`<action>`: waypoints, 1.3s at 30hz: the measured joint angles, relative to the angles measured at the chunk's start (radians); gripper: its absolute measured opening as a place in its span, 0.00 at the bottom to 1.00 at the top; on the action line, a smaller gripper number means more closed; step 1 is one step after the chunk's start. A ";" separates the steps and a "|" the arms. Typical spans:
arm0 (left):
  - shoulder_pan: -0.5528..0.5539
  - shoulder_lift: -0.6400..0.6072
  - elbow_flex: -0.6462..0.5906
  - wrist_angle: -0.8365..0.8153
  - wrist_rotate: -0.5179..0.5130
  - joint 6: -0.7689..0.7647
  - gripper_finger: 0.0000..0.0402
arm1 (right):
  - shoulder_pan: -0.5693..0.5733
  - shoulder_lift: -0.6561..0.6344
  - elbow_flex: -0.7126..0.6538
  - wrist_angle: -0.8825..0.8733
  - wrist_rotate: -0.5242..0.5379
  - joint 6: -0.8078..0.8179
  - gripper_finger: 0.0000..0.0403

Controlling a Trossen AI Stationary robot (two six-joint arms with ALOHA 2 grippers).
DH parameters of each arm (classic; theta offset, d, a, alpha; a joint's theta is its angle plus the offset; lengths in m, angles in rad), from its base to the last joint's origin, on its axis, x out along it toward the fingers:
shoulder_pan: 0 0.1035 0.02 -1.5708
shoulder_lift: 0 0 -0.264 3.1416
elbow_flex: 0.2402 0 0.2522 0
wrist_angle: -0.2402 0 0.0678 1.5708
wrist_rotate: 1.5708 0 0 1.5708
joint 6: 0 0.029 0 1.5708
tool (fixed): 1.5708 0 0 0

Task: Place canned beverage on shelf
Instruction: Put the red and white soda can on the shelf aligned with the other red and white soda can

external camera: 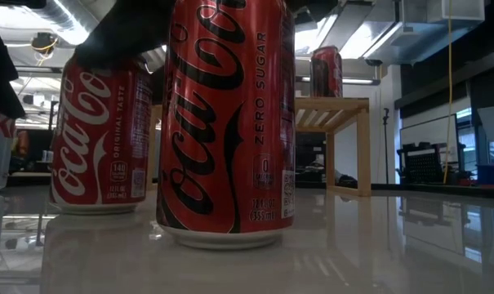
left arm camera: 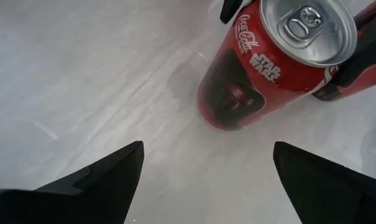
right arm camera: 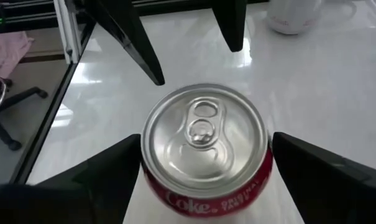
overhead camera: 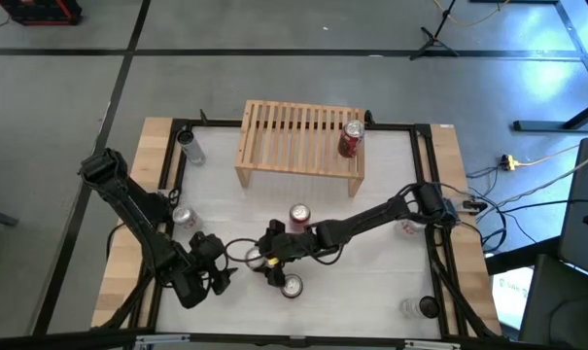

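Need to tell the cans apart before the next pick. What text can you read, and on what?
"Coca-Cola ZERO SUGAR": nearest can, low view.
"ORIGINAL TASTE", "140": can behind it.
"Coca-Cola", "STAR WARS": can, left wrist view.
"Coke ORIGINAL": can between the right pincer's fingers.
Can on the shelf: too small to read.

1. A grey floor (overhead camera: 274, 78) crossed by dark seam lines is lying all around the table.
2. Ceiling strip lights (external camera: 357, 37) are glowing overhead.
3. A yellow cable (external camera: 451, 73) is hanging down the far dark wall.
4. A chair base (right arm camera: 4, 127) is standing on the floor, beyond the fingers' left side.
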 joint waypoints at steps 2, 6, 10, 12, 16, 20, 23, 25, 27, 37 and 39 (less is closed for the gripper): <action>0.000 0.000 0.000 0.000 -0.001 0.000 0.88 | 0.000 0.003 0.000 0.007 0.004 -0.005 0.84; 0.000 0.000 0.000 0.000 -0.007 0.000 0.88 | -0.001 0.007 0.000 0.013 0.011 -0.008 0.72; 0.000 0.000 0.000 0.000 -0.007 -0.001 0.88 | -0.002 0.013 0.000 0.023 0.007 -0.007 0.66; 0.000 0.000 0.000 0.000 -0.006 0.000 0.88 | -0.002 0.013 0.000 0.023 0.003 -0.007 0.66; 0.000 -0.004 0.000 0.002 -0.004 0.000 0.88 | -0.001 -0.028 -0.004 -0.026 0.010 -0.008 0.66; 0.000 -0.030 0.000 0.006 0.002 0.028 0.88 | -0.001 -0.124 -0.005 -0.096 0.018 -0.009 0.66; 0.000 -0.059 0.000 0.007 0.002 0.051 0.88 | -0.001 -0.243 -0.002 -0.161 0.022 -0.009 0.66; 0.000 -0.077 0.000 0.007 0.001 0.071 0.88 | -0.001 -0.314 0.002 -0.220 0.033 -0.009 0.66; 0.000 -0.092 0.000 0.007 0.000 0.086 0.88 | -0.001 -0.379 0.000 -0.311 0.050 -0.013 0.67; 0.000 -0.105 0.000 0.007 -0.023 0.103 0.88 | -0.002 -0.689 -0.002 -0.754 0.247 0.000 0.67; 0.000 -0.105 0.000 0.008 -0.024 0.103 0.88 | -0.002 -0.733 -0.003 -0.818 0.278 0.016 0.66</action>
